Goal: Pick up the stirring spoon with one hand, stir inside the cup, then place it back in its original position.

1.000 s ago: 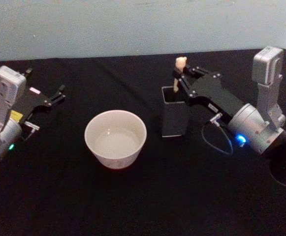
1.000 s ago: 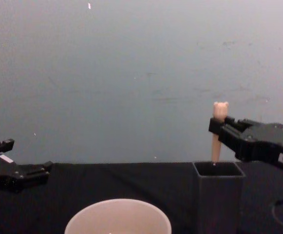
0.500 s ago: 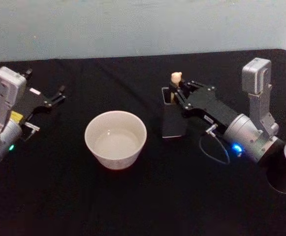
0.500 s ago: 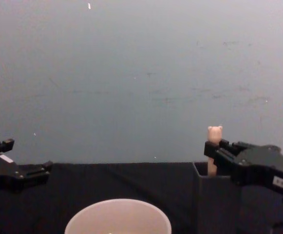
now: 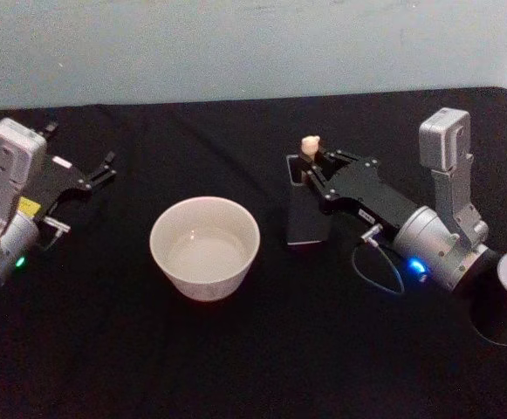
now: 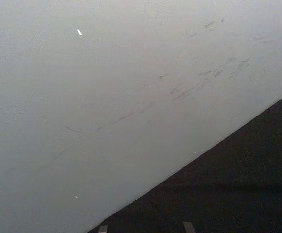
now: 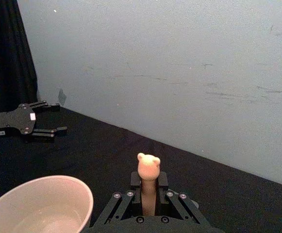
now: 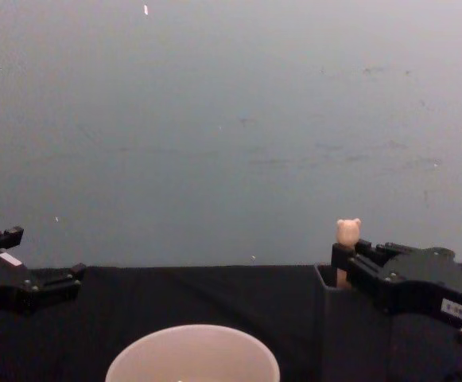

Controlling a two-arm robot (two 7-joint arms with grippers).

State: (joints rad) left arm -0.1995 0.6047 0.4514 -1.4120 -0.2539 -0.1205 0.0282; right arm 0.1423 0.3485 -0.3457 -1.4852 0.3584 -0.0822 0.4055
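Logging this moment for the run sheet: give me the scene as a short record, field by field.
spoon: stirring spoon upright in the holder, bear head above the rim
right gripper: right gripper shut on the spoon handle, at the holder's top
left gripper: left gripper parked at the table's left side
cup: cup left of the holder, apart from it
stage: spoon in the holder, not released

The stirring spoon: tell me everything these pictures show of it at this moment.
The stirring spoon shows a pale beige handle topped with a tiny bear head. It stands upright, lowered into the dark grey square holder, near that holder's far edge, so its shaft and bowl are hidden. The right gripper is closed on the handle just below the bear head, its fingers on either side. It is to the right of the cream cup, apart from it.
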